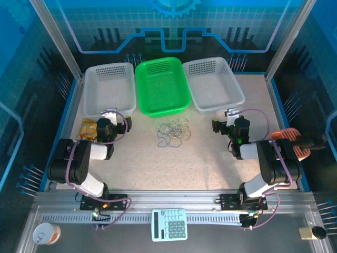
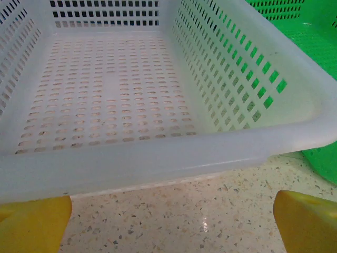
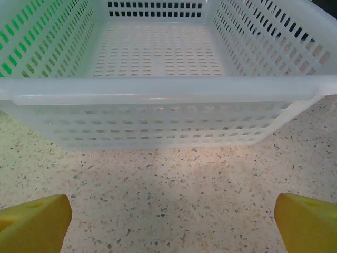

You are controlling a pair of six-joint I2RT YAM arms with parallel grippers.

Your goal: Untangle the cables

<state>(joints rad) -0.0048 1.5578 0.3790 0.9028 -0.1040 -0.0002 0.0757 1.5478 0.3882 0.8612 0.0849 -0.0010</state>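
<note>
Speckled table (image 1: 210,158) | cables (image 1: 174,134) mid-table | green basket (image 1: 161,87) behind | calculator (image 1: 169,225) near edge

Both arms sit folded low, the left hand (image 1: 109,113) and right hand (image 1: 232,113) spread wide.
</note>
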